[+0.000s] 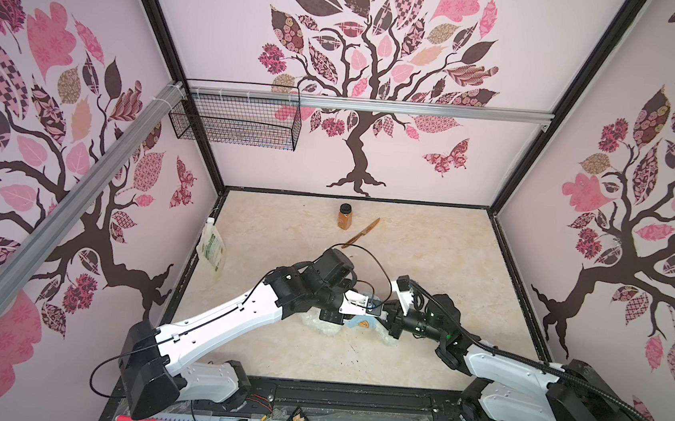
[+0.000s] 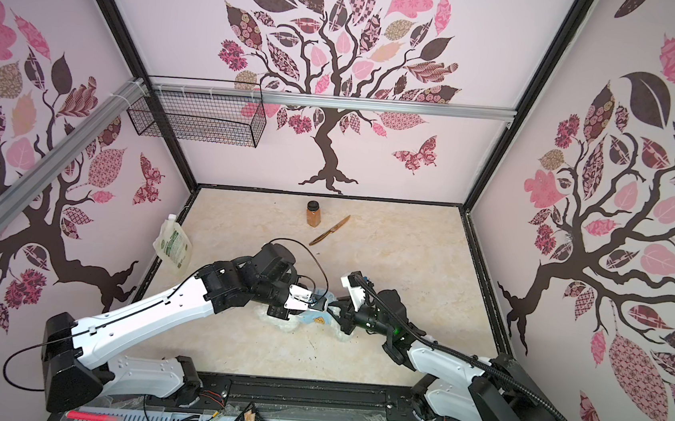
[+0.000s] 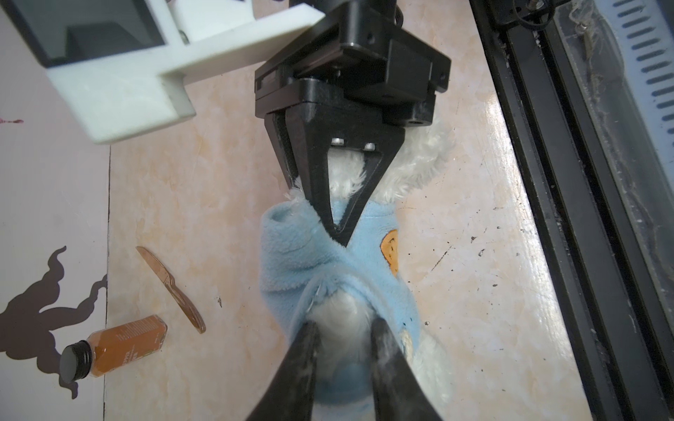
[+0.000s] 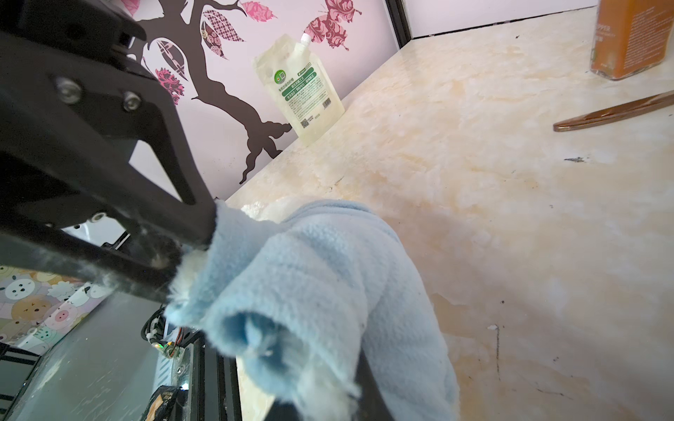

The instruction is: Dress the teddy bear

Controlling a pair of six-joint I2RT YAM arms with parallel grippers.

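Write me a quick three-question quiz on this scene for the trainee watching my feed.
1. True or false: the right end effector is pinched shut on the light blue fleece shirt that is partly over the white teddy bear.
2. The brown knife lies: A) flat on the table near the upright spice bottle; B) inside the wire basket; C) under the bear.
3. Fill in: in both top views, the refill pouch leans against the ___ wall.

Key: 1 true; 2 A; 3 left.
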